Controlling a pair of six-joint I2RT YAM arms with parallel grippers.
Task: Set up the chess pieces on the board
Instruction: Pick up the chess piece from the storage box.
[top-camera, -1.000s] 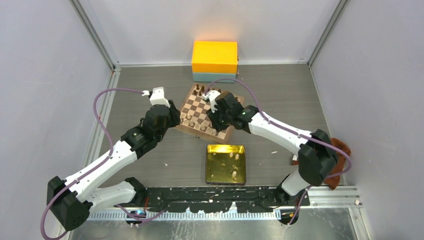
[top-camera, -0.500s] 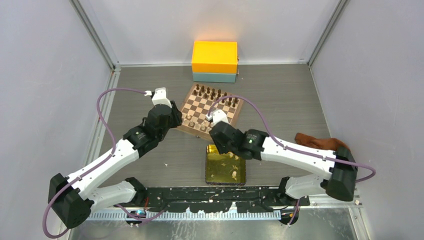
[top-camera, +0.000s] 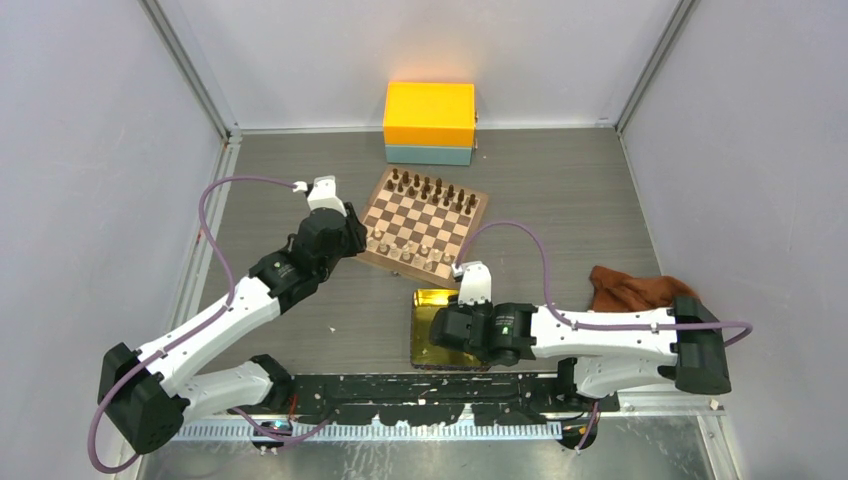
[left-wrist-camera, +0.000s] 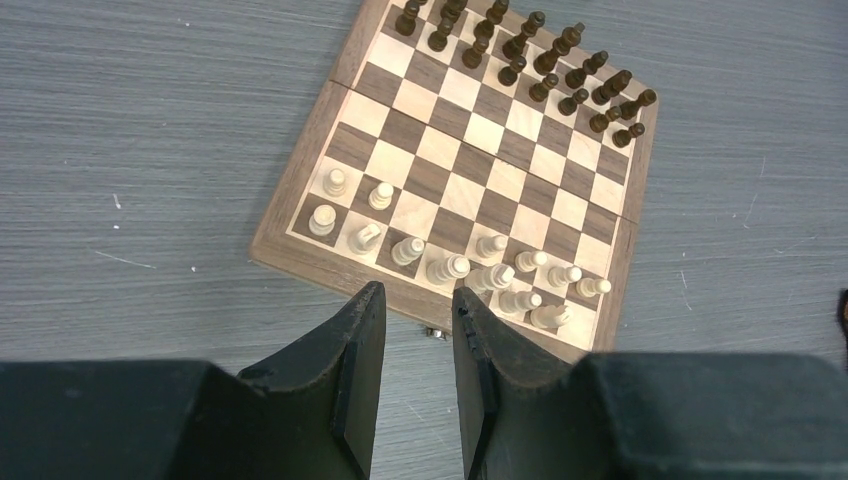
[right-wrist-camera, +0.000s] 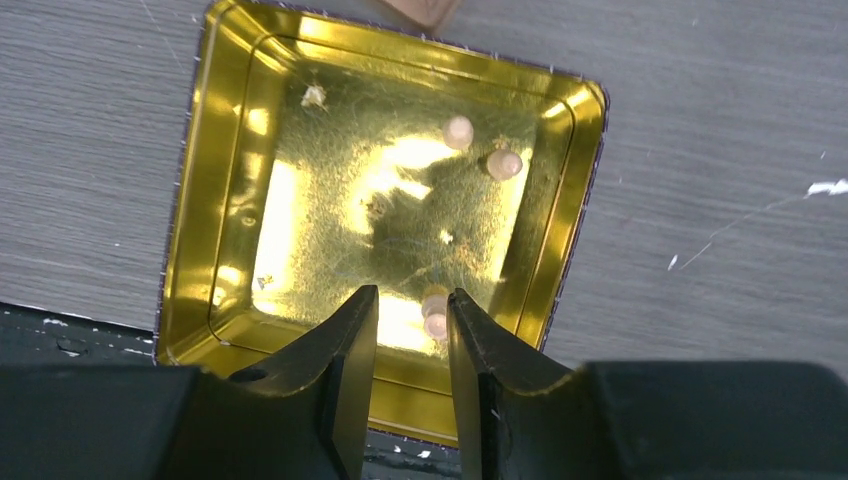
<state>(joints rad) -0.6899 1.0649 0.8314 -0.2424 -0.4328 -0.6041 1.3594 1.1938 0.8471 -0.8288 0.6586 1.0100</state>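
Note:
The board (top-camera: 425, 205) (left-wrist-camera: 312, 270) lies at the table's middle back. Dark pieces (left-wrist-camera: 540, 60) fill its far rows. Several cream chess pieces (left-wrist-camera: 448, 268) (top-camera: 405, 250) stand on its two near rows. Three more cream pieces (right-wrist-camera: 458, 130) lie in the gold tray (right-wrist-camera: 215, 180) (top-camera: 428, 300) in front of the board. My right gripper (right-wrist-camera: 412, 292) (top-camera: 442, 326) hangs open over the tray's near edge. One cream piece (right-wrist-camera: 435, 315) lies just beyond its tips, apart from them. My left gripper (left-wrist-camera: 415, 290) (top-camera: 350, 240) stands open and empty at the board's near-left edge.
An orange box on a teal base (top-camera: 430, 115) stands behind the board. A brown cloth (top-camera: 625, 288) lies at the right, beside the right arm. Grey enclosure walls close in on both sides. The arms' black base rail (top-camera: 450, 390) runs along the near edge.
My right arm has pulled back from the board's near side to the gold tray, with its jaws open. The left arm has barely moved.

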